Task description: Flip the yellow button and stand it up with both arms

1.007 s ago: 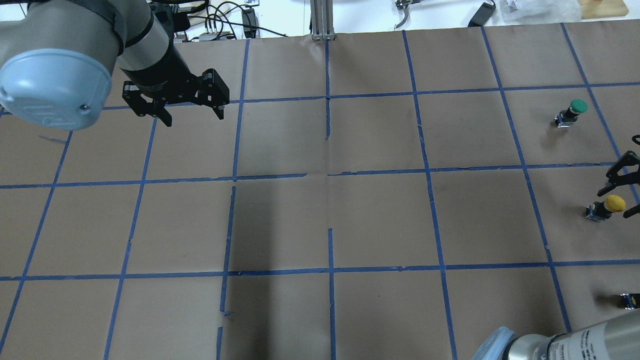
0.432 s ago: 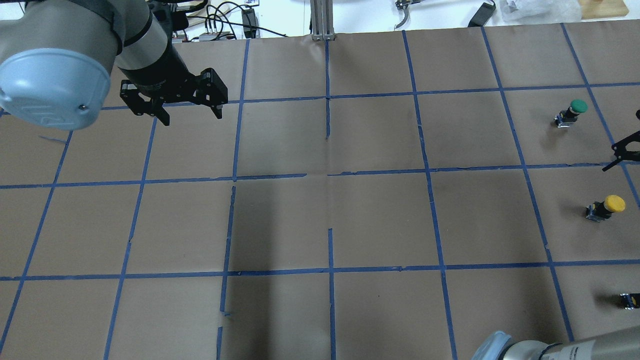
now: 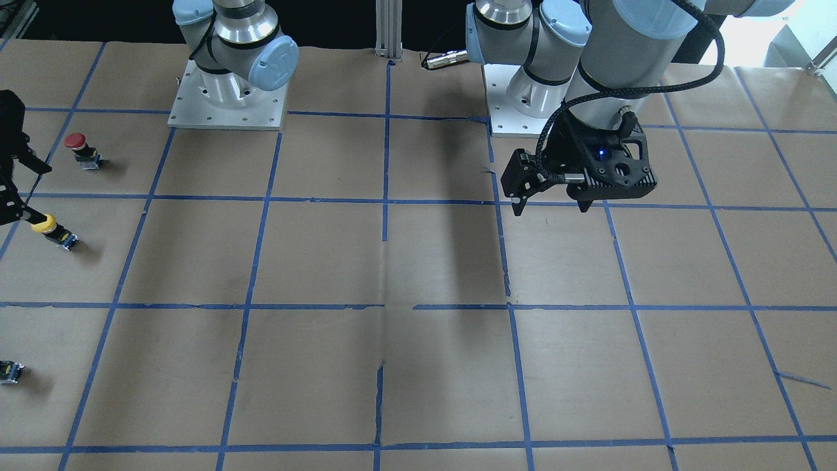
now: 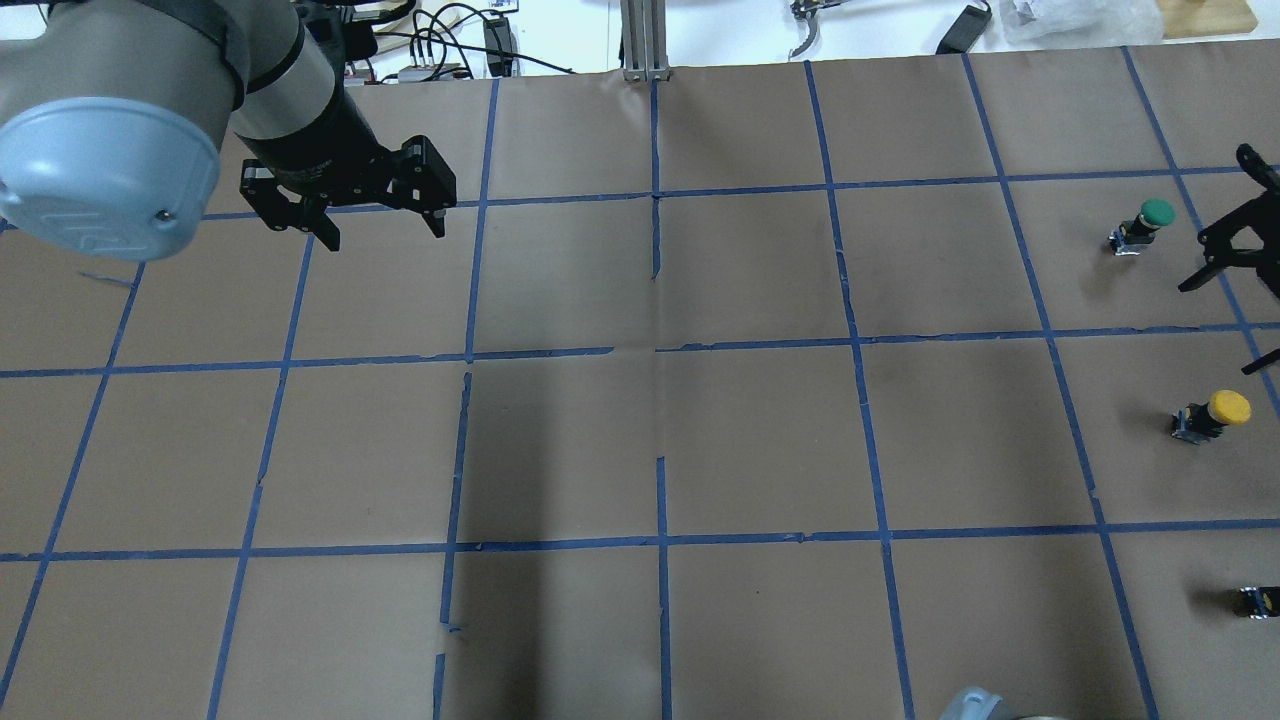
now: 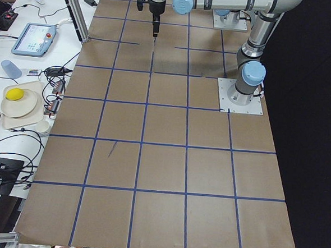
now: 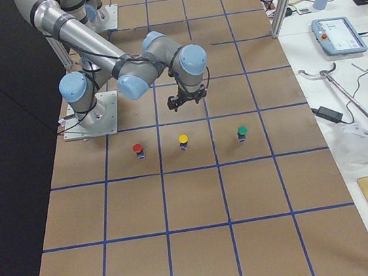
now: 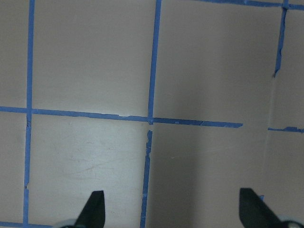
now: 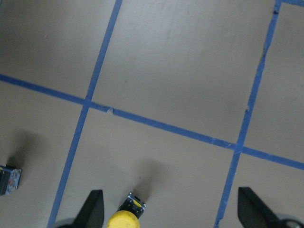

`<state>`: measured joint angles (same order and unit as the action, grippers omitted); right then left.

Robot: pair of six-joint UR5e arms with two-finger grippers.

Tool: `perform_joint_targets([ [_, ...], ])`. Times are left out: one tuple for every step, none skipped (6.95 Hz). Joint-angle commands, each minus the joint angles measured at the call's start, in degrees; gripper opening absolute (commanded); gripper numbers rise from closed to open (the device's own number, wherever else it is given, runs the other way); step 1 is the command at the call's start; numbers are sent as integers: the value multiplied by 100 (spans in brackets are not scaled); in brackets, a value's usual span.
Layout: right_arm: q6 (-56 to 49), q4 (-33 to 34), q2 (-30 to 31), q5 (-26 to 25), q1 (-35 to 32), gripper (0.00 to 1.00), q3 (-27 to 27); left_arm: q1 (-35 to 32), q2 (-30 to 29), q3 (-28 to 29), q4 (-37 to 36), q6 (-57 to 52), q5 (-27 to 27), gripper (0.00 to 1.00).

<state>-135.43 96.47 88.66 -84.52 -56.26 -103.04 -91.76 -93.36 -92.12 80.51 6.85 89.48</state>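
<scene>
The yellow button (image 4: 1212, 414) stands on the brown paper at the far right, cap up, as the exterior right view (image 6: 184, 141) shows. It also shows in the front-facing view (image 3: 52, 230) and at the bottom of the right wrist view (image 8: 124, 216). My right gripper (image 4: 1225, 322) is open and empty, hanging above and beyond the button, apart from it (image 3: 29, 190) (image 6: 187, 102) (image 8: 173, 209). My left gripper (image 4: 385, 234) is open and empty, high over the far left of the table (image 3: 551, 208), far from the button.
A green-capped button (image 4: 1145, 225) stands one square beyond the yellow one. A red-capped button (image 3: 77, 149) stands one square nearer the robot. Its dark base shows at the right edge of the top view. Blue tape lines grid the paper.
My right gripper has drawn away from the yellow button, moving mostly up. The button stays put. The left gripper has barely moved.
</scene>
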Motion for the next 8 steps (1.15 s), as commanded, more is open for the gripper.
perform_joint_targets([
  [2535, -23, 450, 5, -1276, 98, 47, 9, 2, 1, 0, 0, -9, 100],
  [3600, -49, 407, 40, -1830, 98, 369, 0, 2, -8, 0, 0, -9, 100],
  [4585, -49, 259, 32, -2227, 98, 660, 9, 11, 1, 0, 0, -9, 100],
  [5735, -58, 75, 67, -2605, 98, 959, 18, 11, 1, 9, 0, 0, 100],
  [6921, -41, -110, 59, -3018, 99, 1318, 18, 46, 10, 87, 0, 0, 100],
  [8012, -49, -286, 6, -3257, 99, 1713, 18, 38, 10, 88, 0, 0, 100],
  [9311, -371, -322, 6, -3355, 100, 1996, 18, 37, 45, 105, 0, -9, 100],
  [10351, -470, -270, 6, -3365, 100, 2086, 18, 37, 45, 123, 0, -9, 100],
])
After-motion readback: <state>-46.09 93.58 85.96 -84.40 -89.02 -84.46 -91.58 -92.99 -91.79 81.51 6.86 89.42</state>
